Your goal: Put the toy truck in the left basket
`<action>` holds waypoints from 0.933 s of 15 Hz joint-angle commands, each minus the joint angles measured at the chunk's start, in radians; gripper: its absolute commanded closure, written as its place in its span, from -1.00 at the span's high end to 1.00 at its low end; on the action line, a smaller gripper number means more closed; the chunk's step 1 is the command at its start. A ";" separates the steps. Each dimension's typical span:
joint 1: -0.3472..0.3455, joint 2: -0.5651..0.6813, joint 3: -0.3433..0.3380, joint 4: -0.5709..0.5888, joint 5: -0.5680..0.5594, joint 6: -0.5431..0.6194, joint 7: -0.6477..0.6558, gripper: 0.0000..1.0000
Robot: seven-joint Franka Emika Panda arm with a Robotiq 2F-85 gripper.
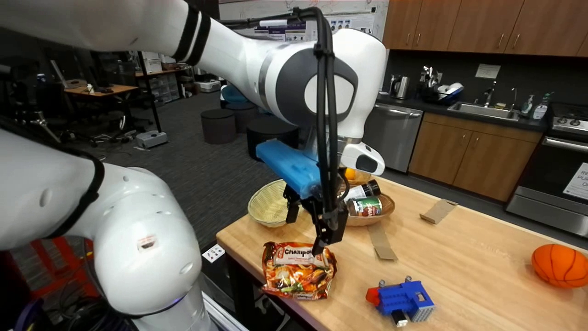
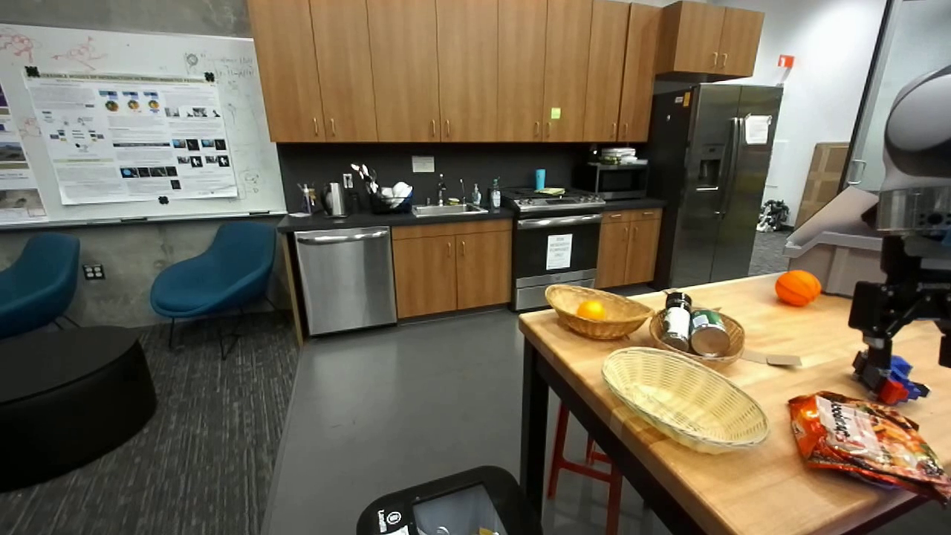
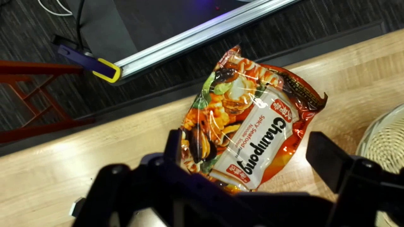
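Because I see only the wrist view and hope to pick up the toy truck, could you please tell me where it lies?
Observer: In an exterior view, the toy truck lies to the right of the noodle packet, with a gap between them.
Operator: Thank you; which part of it faces the packet?
Observer: Its red part points toward the packet.
Operator: And what stands beside the pale basket at the edge of my view, please?
Observer: In both exterior views, a brown basket holding two containers stands next to it.

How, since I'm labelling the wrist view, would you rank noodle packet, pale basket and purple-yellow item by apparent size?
1. Noodle packet
2. Pale basket, visible part only; cut off, full size unsure
3. Purple-yellow item
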 commanded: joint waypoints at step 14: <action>0.098 0.329 0.233 0.213 -0.085 0.078 0.259 1.00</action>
